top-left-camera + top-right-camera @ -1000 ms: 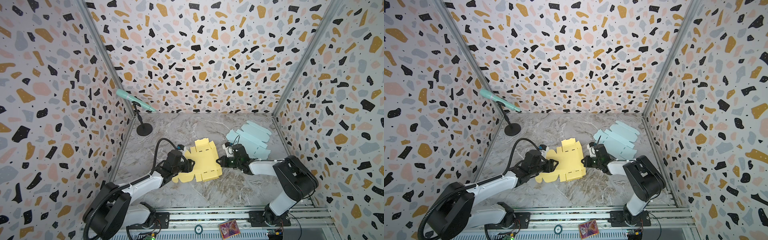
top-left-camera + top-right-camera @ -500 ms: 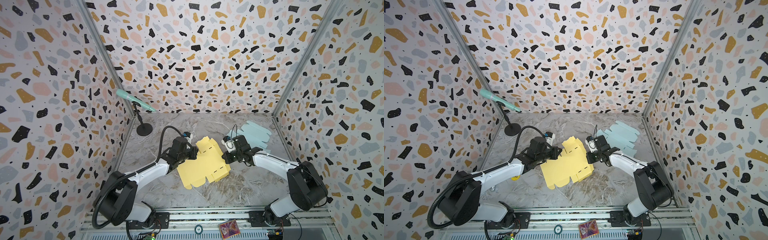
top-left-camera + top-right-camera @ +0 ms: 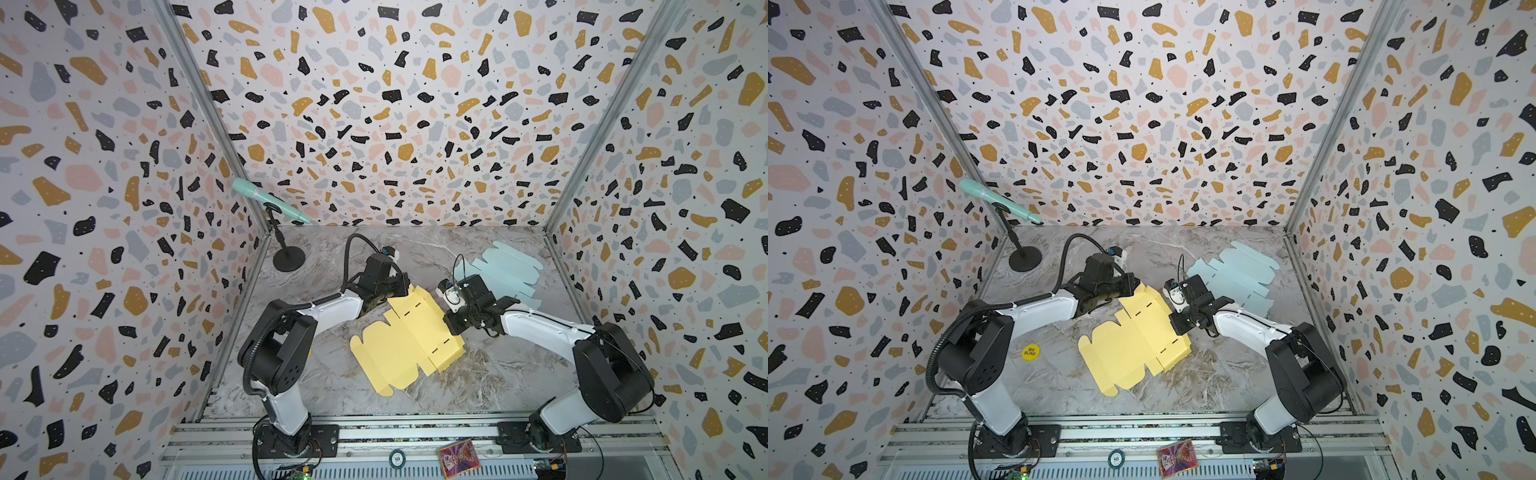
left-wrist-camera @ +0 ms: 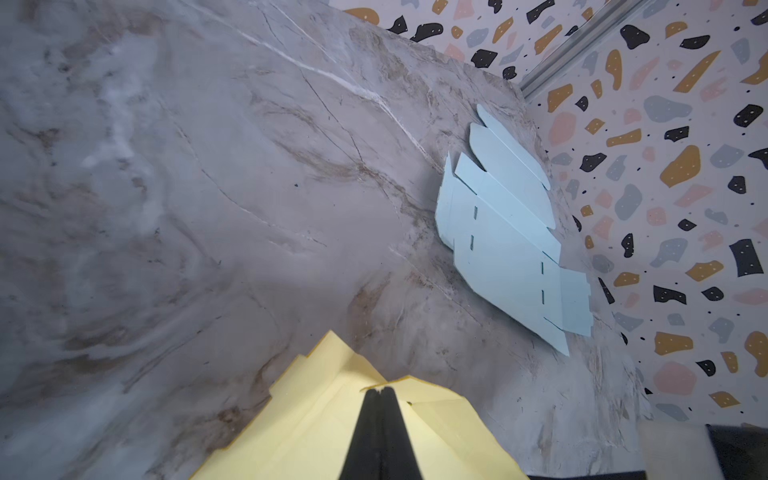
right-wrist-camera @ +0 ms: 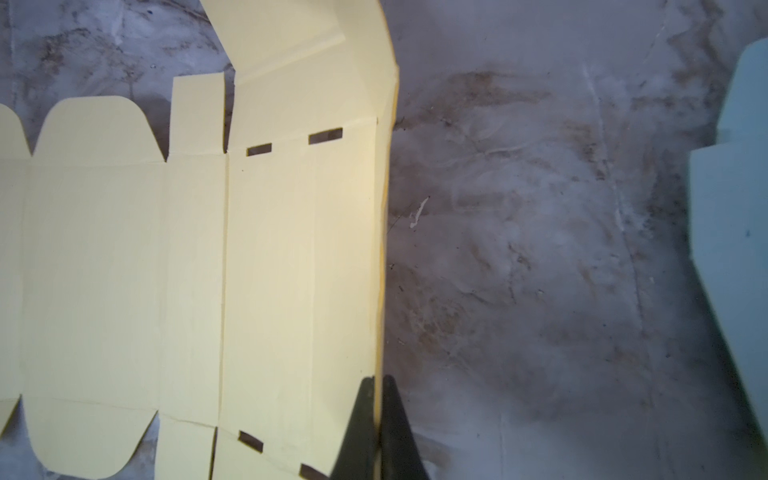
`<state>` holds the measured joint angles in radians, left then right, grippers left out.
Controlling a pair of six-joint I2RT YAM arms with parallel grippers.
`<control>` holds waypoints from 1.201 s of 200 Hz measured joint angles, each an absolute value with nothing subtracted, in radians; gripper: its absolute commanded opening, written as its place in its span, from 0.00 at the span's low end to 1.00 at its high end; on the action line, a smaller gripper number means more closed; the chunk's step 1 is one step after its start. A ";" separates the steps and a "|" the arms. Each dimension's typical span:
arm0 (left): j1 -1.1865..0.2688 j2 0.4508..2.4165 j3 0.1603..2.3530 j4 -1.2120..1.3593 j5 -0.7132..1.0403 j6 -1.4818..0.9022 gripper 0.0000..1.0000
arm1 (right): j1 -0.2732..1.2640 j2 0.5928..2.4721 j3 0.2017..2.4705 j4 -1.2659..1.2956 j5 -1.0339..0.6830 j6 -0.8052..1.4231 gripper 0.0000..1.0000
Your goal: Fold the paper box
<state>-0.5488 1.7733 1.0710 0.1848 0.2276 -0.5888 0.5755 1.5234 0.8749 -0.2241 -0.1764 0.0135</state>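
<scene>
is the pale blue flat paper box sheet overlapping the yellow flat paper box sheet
No, in the right wrist view bare marble tabletop separates the pale blue sheet from the yellow sheet.

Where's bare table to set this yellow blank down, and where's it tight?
Bare: the back strip between the mic stand and the blue blank; the front strip between the yellow blank and the rail. Crowded: mid-table, where the left gripper and right gripper pinch it.

Yellow round token (image 3: 1030,351) on the table (image 3: 1059,374), well back from the front rail (image 3: 1142,434), reads "BIG BLIND" in black. On that rail, in both top views, a round chip (image 3: 397,458) shows "50". The colourful card (image 3: 459,457) beside the chip has print too small to read.
</scene>
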 measured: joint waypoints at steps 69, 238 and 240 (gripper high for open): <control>-0.550 1.809 1.096 0.188 0.227 -0.592 0.00 | 0.621 1.491 0.889 -0.223 -0.141 -0.029 0.00; -0.637 1.679 0.958 0.211 0.200 -0.613 0.00 | 0.684 1.473 0.897 -0.218 -0.031 -0.049 0.00; -0.636 1.677 0.955 0.211 0.200 -0.613 0.00 | 0.687 1.473 0.899 -0.218 -0.029 -0.049 0.00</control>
<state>-0.6357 1.6772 0.9550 0.2111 0.1997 -0.6128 0.6872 1.4727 0.8986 -0.2184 -0.0292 -0.0494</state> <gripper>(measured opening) 0.046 0.062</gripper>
